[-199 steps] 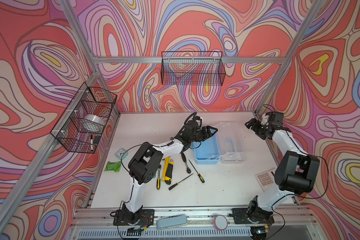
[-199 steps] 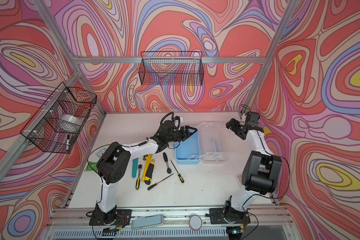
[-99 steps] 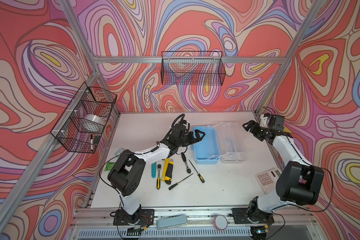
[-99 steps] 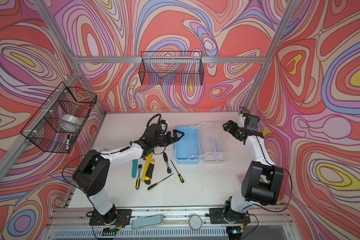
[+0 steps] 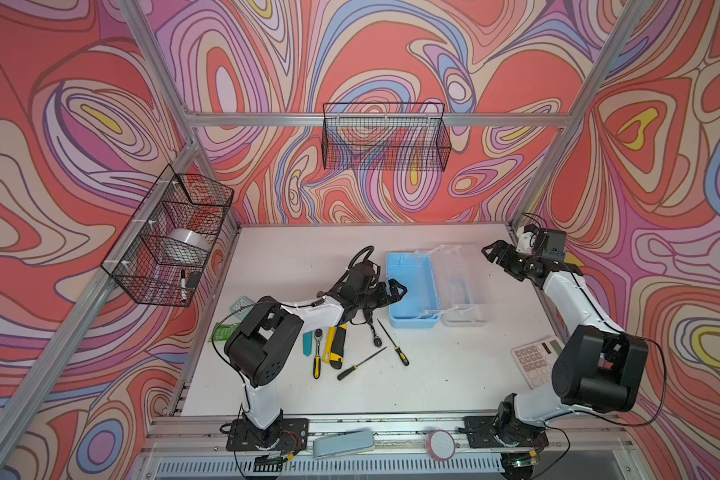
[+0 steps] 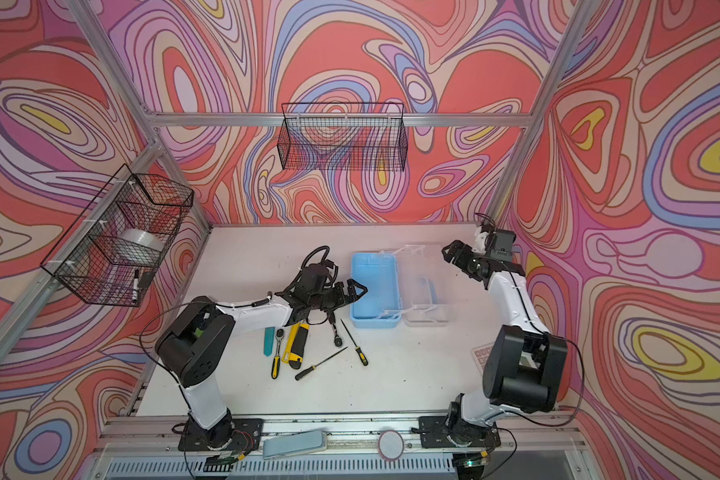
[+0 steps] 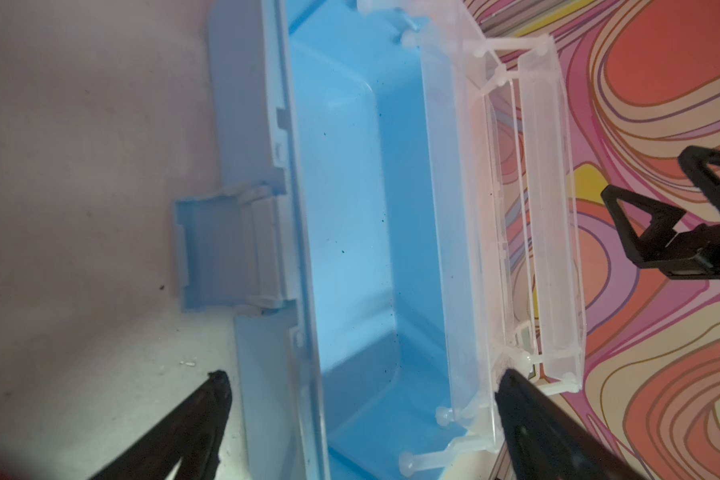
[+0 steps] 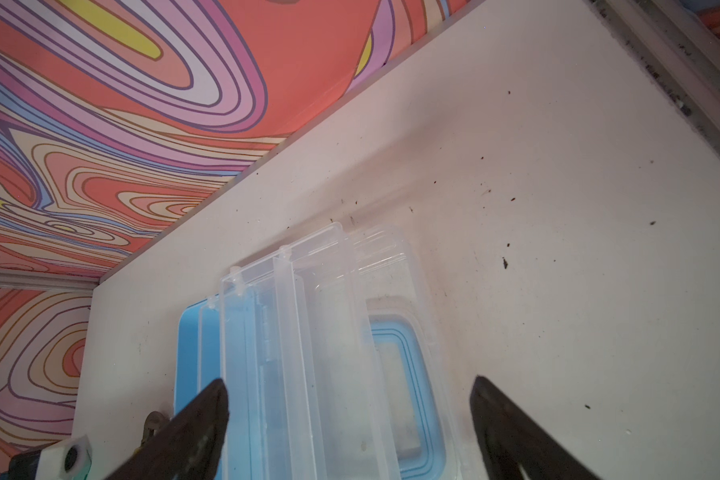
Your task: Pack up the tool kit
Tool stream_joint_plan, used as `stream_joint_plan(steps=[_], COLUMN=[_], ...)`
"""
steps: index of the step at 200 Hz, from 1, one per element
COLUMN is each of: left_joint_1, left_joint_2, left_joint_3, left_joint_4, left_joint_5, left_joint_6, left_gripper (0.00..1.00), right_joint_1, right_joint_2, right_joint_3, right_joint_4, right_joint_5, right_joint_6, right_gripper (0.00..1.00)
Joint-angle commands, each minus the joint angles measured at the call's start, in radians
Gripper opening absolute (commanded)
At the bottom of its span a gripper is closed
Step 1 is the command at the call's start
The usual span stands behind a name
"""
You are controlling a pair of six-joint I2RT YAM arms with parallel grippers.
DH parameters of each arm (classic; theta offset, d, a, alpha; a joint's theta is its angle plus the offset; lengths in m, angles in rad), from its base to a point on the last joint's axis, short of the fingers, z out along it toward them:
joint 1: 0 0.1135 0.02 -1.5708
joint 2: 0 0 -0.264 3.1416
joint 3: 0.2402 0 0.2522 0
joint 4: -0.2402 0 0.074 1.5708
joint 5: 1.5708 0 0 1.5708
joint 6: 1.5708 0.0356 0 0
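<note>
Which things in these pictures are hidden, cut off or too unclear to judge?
- Calculator: in both top views the right arm covers part of it; key labels too small.
- Green packet: in a top view the left arm hides part; its print is unreadable.
- Tool kit: the left wrist view's edge cuts off its ends.
- Hand tools: only part of one shows in the right wrist view, none clearly in the left.

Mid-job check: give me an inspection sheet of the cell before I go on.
Surface: white table, small dark specks.
Job's things: tool kit open and empty, clear lid folded back flat; hand tools loose on the table beside it.
Clutter: calculator, green packet.
Grippers: left gripper open at the kit's edge, holding nothing; right gripper open, empty, apart from the lid.
Cables: black cable loop over the left wrist.
Surroundings: wire baskets on patterned walls.
</note>
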Motion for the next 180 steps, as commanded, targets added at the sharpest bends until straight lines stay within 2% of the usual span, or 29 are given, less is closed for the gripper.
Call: stream_joint_plan(steps=[1, 57, 88, 157, 180], left_joint_1=[-0.029, -0.064, -0.060, -0.036, 0.005], left_joint_2=[0.035, 0.116, 0.092, -0.086, -0.159], left_joint_3=[0.026, 0.102, 0.078, -0.048, -0.132], left_joint_4=[0.086, 0.179, 0.180, 0.079, 0.076], left_joint_5=[0.017, 0.038, 0.018, -0.068, -0.060], left_joint_6=[-0.050, -0.110, -0.102, -0.014, -0.013], left_gripper=[1.00, 1.00, 1.00, 1.00, 1.00], right_joint_1=[0.006, 0.028, 0.071, 0.324, 0.438], right_joint_2=[-0.005, -0.050, -0.085, -0.215, -0.257], right_joint_3=[0.036, 0.053, 0.048, -0.028, -0.046], right_joint_4=[-0.023, -0.054, -0.092, -0.169, -0.214], right_joint_5=[0.010, 0.045, 0.076, 0.248, 0.324], right_joint_6=[-0.009, 0.011, -0.007, -0.016, -0.005], right_gripper=[0.94, 0.92, 0.90, 0.87, 0.84])
